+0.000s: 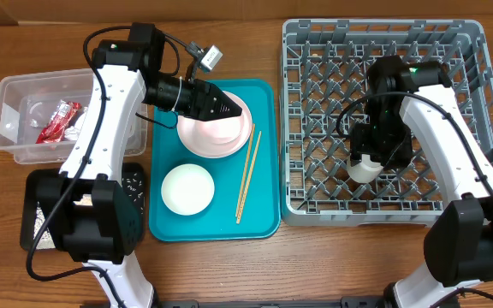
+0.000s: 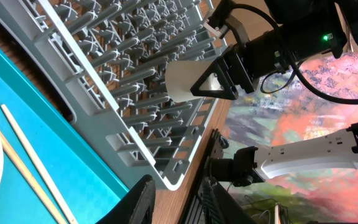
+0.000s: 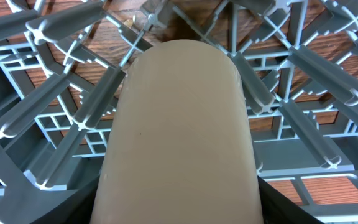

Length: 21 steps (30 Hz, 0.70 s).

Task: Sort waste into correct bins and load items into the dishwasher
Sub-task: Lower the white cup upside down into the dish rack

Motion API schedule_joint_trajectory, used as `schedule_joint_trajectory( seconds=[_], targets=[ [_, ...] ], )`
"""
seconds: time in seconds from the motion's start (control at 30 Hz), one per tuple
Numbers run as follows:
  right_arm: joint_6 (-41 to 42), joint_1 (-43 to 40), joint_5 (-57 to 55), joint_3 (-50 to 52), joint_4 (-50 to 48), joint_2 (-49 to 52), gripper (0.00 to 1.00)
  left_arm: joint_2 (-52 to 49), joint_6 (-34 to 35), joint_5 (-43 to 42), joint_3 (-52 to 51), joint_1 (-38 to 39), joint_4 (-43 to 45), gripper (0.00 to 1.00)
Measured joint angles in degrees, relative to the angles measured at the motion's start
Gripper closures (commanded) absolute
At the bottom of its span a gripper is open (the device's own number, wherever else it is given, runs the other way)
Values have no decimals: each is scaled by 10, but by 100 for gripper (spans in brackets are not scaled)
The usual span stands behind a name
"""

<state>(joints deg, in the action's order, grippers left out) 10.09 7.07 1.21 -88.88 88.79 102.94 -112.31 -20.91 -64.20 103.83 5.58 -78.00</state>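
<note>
The right pincer (image 1: 365, 161) is clenched around a smooth, off-white cylindrical cup (image 1: 365, 170), holding it low among the upright pegs of the grey plastic lattice rack (image 1: 383, 27) on the wood-grain worktop (image 1: 229, 265). The left pincer (image 1: 229, 107) hangs over the round pale-pink plate (image 1: 205, 139) on the glossy teal tray (image 1: 264, 218), beside a round white bowl (image 1: 187, 188) and two thin wooden chopsticks (image 1: 248, 171); I cannot tell whether it is clenched or released. A crinkled red wrapper (image 1: 58, 120) lies in the clear, round-cornered tub (image 1: 7, 94).
</note>
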Motion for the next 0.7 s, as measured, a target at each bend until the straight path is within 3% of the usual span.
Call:
schedule_joint_trajectory(
  seconds=[0.27, 0.7],
  targets=[
    [-1, 0, 0, 0, 5, 0, 30, 0, 0, 0, 0, 0, 0, 72],
    [-3, 0, 0, 4, -17, 0, 31, 0, 0, 0, 0, 0, 0, 71]
  ],
)
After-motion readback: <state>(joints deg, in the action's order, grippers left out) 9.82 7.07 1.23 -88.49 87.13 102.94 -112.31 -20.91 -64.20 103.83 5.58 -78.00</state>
